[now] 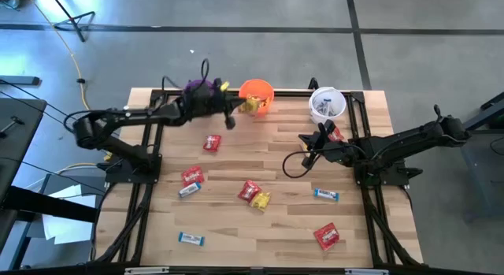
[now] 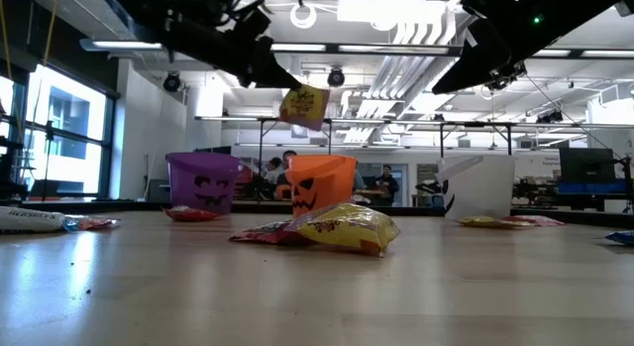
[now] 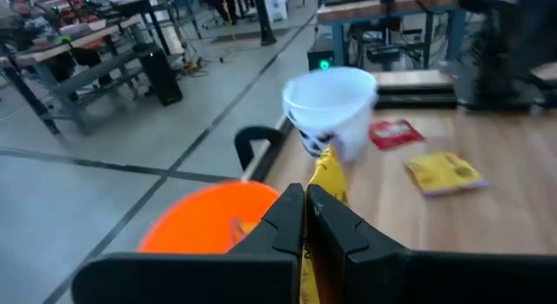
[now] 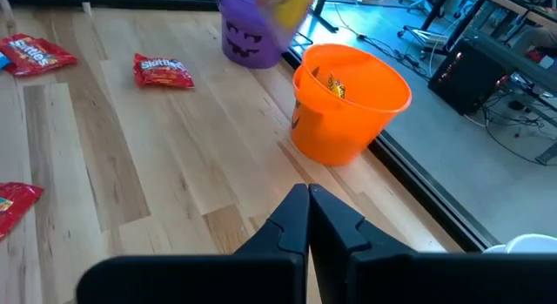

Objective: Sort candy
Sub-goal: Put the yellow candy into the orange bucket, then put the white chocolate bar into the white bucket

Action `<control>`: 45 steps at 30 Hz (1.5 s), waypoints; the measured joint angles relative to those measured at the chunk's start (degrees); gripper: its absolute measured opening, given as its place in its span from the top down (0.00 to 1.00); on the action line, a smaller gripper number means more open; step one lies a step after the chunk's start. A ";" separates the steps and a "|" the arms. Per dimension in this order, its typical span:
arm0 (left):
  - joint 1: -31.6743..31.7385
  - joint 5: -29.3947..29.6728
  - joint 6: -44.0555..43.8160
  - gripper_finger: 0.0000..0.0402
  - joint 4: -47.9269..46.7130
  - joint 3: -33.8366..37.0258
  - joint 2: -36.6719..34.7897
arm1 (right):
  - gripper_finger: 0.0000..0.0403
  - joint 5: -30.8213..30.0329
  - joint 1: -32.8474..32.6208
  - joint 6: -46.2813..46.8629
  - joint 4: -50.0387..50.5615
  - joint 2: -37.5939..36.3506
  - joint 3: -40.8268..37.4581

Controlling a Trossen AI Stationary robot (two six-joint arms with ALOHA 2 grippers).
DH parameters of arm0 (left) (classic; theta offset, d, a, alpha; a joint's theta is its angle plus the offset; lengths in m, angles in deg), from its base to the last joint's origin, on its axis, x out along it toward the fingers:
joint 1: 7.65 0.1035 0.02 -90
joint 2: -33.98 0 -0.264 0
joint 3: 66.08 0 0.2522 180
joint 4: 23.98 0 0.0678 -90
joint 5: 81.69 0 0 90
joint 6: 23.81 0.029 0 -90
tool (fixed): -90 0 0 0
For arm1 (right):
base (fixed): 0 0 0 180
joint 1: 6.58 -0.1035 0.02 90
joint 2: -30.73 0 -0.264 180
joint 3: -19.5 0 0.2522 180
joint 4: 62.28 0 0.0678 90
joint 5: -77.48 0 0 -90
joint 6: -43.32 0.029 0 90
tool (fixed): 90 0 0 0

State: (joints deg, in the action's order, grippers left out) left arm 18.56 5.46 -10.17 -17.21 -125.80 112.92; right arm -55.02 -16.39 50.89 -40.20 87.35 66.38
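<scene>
Care is needed now: left gripper (image 1: 246, 107), clenched on a yellow packet (image 2: 304, 105), should centre over the orange bucket (image 1: 256, 91) before letting go, while the right gripper (image 1: 315, 141) waits closed and empty.

Left gripper (image 1: 249, 107) clamped shut, arm outstretched; right gripper (image 1: 315, 143) closed

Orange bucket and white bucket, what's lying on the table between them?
Nothing: in the high view the wood between the orange bucket and the white bucket is bare. The low view shows the same gap.
</scene>
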 joint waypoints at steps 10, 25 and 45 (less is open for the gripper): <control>9.57 -5.85 1.74 1.00 -2.65 -16.78 19.01 | 1.00 0.00 0.00 -0.12 0.00 0.00 0.00; 14.01 -10.25 3.07 0.94 -8.85 -26.16 30.89 | 1.00 0.00 0.00 -0.15 -0.02 0.00 0.00; 2.02 -9.47 11.27 0.63 -18.62 -4.74 5.38 | 1.00 13.54 5.91 -12.99 -32.98 7.66 -11.06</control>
State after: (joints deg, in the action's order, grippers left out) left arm 20.57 -4.02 1.11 -35.83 -130.54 118.30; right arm -41.48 -10.48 37.90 -73.18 95.01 55.33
